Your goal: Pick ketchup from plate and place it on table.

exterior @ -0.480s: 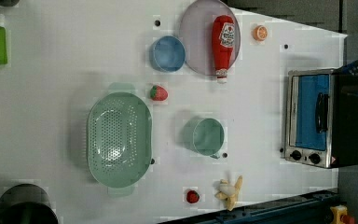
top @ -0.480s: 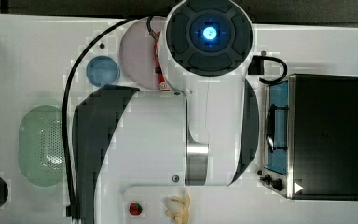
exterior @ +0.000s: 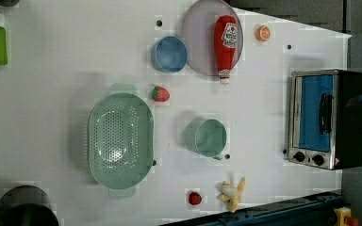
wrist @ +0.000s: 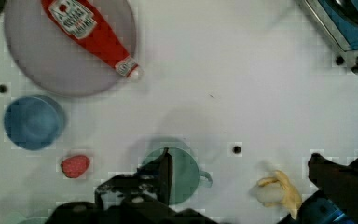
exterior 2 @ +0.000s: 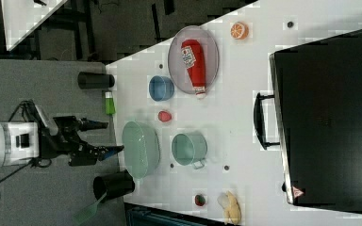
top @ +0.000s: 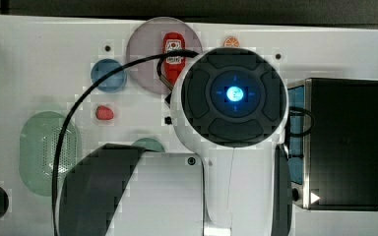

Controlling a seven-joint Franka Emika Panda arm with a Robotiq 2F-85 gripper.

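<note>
A: Start at the jaws. How do they stand?

B: Wide apart and empty. In the wrist view the gripper (wrist: 237,177) shows one dark finger over the teal metal mug (wrist: 175,175) and the other far off beside the peeled yellow banana (wrist: 279,193), nothing between them. It hangs high above the table, well clear of everything, which I'd judge suits an approach that has yet to start.

A: And the thing it wants?

B: The ketchup (exterior: 226,44), a small oblong red plastic bottle with a white label, lies on its side across the large flat mauve-grey round plate (exterior: 199,42). Its white cap pokes just past the rim, over the white tabletop with small dark holes (exterior: 259,122). Lying flat, it offers its long sides to a grip from above.

A: What's near it?

B: A small blue round dish (exterior: 169,54) just beside the plate, a red strawberry-like piece (exterior: 160,93) below that in the left view, and an orange slice (exterior: 263,33) on the plate's other side. Further off sit a green perforated oval basket (exterior: 120,141) and a silver toaster oven with a blue door (exterior: 325,120).

A: Room to set it down?

B: Bare table between plate and oven looks ample.
</note>
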